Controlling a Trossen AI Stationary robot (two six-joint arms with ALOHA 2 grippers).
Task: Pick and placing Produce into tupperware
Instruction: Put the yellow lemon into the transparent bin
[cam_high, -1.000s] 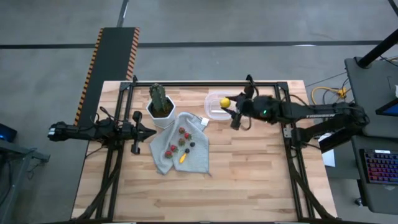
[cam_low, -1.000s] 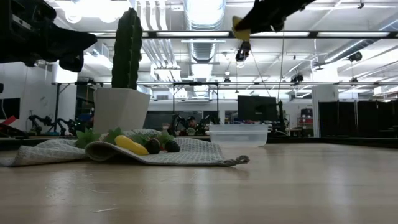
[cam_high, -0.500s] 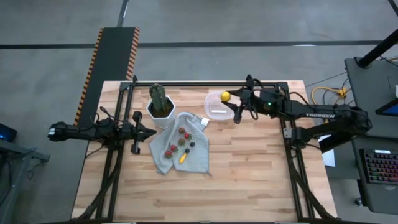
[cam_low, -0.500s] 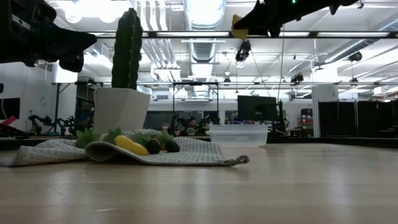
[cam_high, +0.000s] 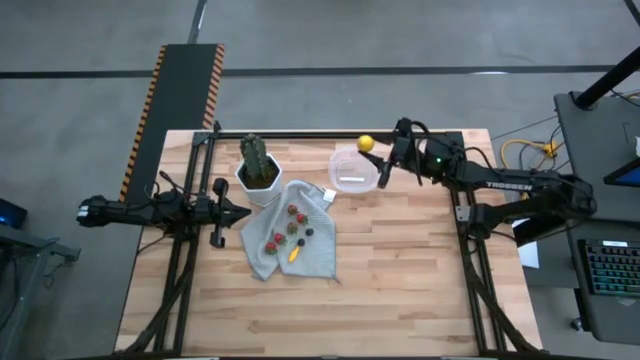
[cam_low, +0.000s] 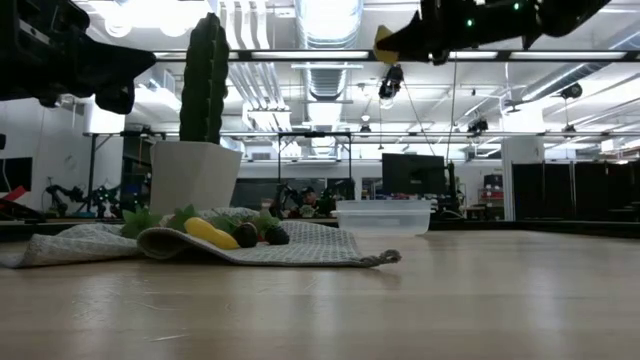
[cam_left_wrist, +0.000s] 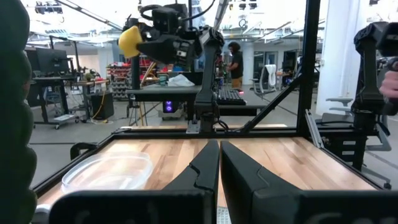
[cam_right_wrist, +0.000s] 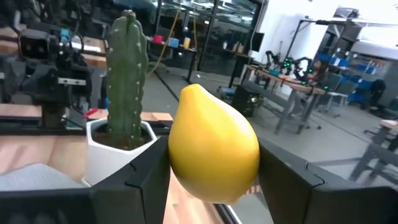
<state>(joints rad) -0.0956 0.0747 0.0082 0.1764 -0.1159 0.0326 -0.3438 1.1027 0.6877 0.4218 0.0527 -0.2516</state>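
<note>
Wooden table (cam_high: 400, 280) held a grey cloth (cam_high: 310, 255) of berries (cam_high: 292, 212); since a second before, the right gripper (cam_high: 372, 148), pinching the lemon (cam_high: 365, 143), had moved past the tupperware's (cam_high: 350, 176) far right corner. Left gripper (cam_high: 243, 211) waited pressed together by the cactus pot (cam_high: 258, 180)

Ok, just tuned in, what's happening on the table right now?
The right gripper holds the lemon in the air by the far edge of the tupperware, which looks empty. The other produce lies on the cloth next to the cactus pot. The left gripper waits shut at the cloth's left edge.
</note>
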